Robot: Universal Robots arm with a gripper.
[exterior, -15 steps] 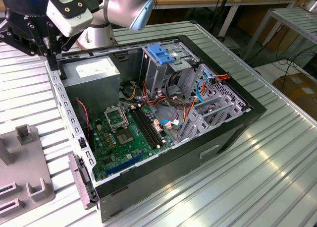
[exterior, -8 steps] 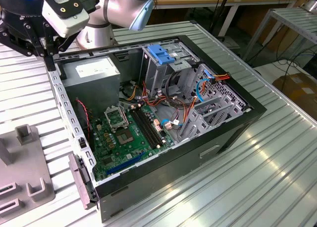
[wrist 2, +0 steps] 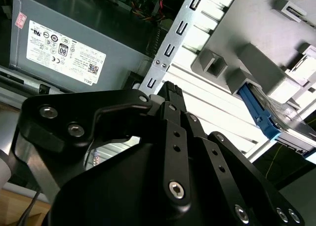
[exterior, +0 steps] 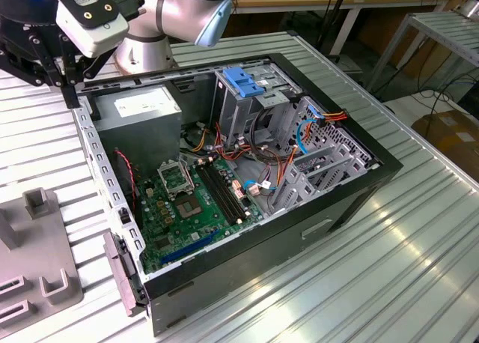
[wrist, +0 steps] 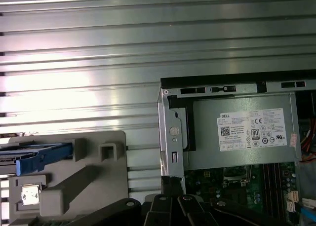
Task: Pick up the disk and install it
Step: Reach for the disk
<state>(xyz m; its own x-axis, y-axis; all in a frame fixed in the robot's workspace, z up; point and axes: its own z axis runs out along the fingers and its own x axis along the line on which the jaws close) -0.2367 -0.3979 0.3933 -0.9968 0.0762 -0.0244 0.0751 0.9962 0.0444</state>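
The disk (wrist: 42,156), black with a blue carrier frame, stands on edge in a slot of the grey holder plate (wrist: 98,186) on the slatted table. The second wrist view shows the disk (wrist 2: 261,118) held between grey blocks of that plate. My gripper (wrist 2: 170,90) is shut with nothing in it. It hangs over the edge of the open computer case (exterior: 359,186), at the corner by the power supply, well apart from the disk. In the exterior view the gripper (exterior: 69,96) is at the case's corner on the exterior view's left.
The case lies open, with a grey power supply box (exterior: 138,107), a motherboard (exterior: 191,201), loose cables and a metal drive cage topped by a blue clip (exterior: 243,81). The grey holder plate (exterior: 37,272) sits at the exterior view's lower left. The arm's base (exterior: 146,55) stands behind the case.
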